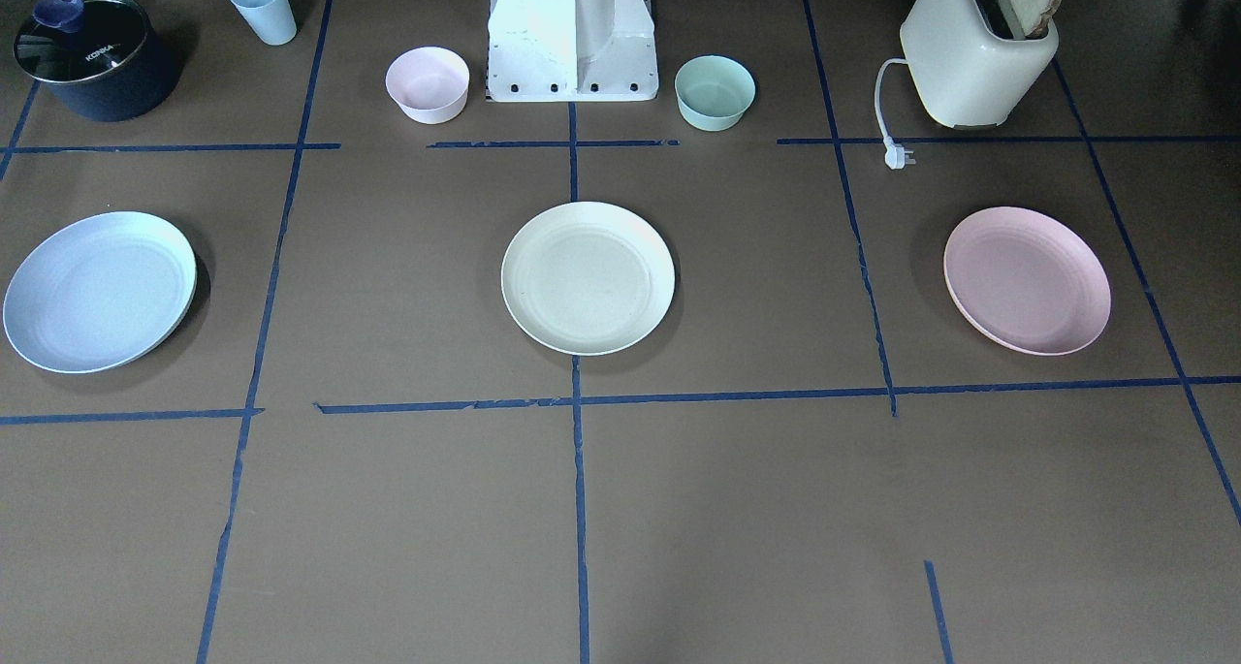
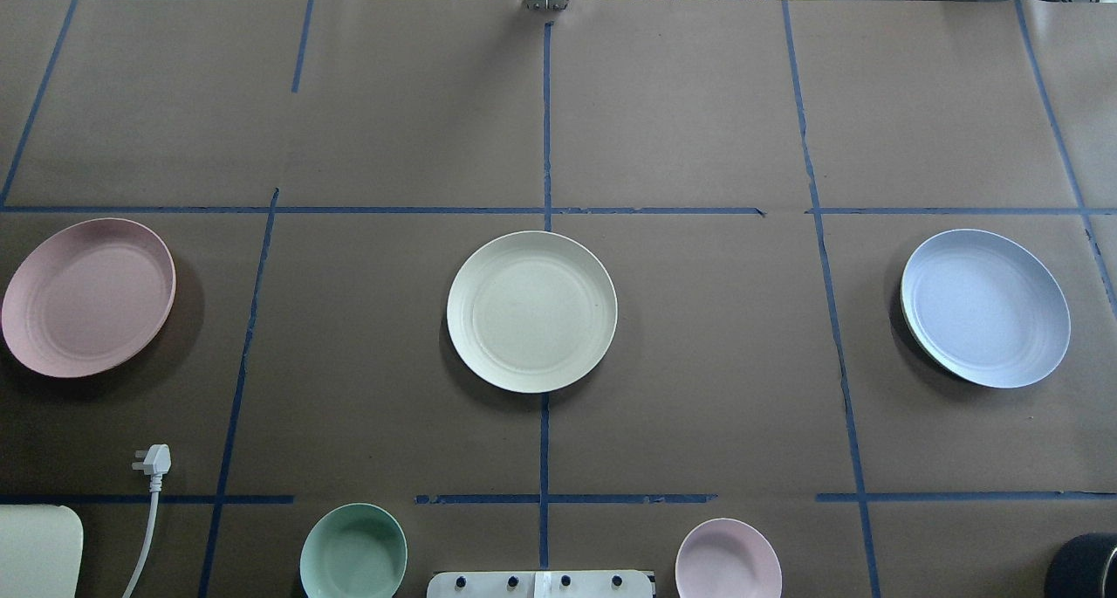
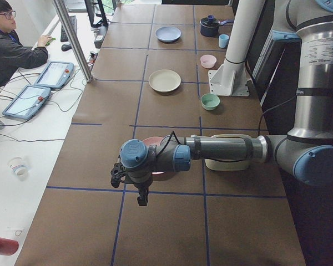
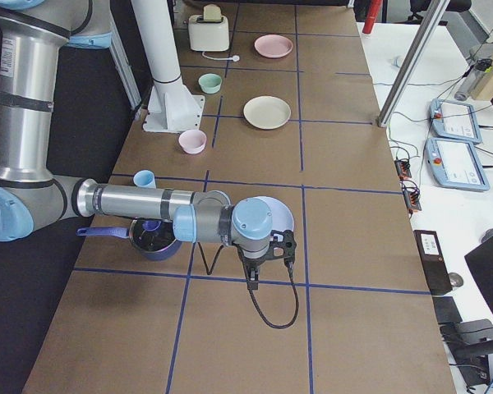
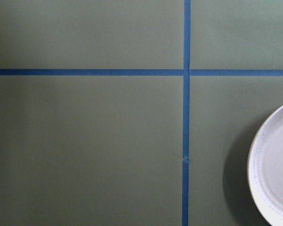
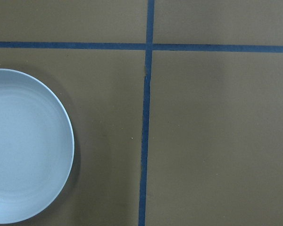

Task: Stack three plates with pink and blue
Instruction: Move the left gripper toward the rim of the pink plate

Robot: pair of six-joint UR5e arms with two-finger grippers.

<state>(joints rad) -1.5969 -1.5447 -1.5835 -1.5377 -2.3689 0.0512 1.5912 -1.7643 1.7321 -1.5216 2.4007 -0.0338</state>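
Observation:
Three plates lie apart in a row on the brown table. The cream-white plate [image 1: 588,277] [image 2: 531,312] is in the middle. The pale pink plate [image 1: 1027,280] [image 2: 87,297] is on my left side. The light blue plate [image 1: 99,291] [image 2: 985,307] is on my right side. My left gripper [image 3: 140,197] hangs above the table beside the pink plate, whose rim [image 5: 273,165] shows in the left wrist view. My right gripper [image 4: 251,279] hangs beside the blue plate [image 6: 23,146]. Both grippers are open.
A small pink bowl [image 1: 428,84] and a mint-green bowl [image 1: 715,92] flank the robot base [image 1: 572,44]. A cream toaster [image 1: 979,48] with its plug [image 1: 899,155], a dark pot [image 1: 92,53] and a blue cup [image 1: 263,7] stand along the robot's edge. An operator [image 3: 11,47] sits across the table.

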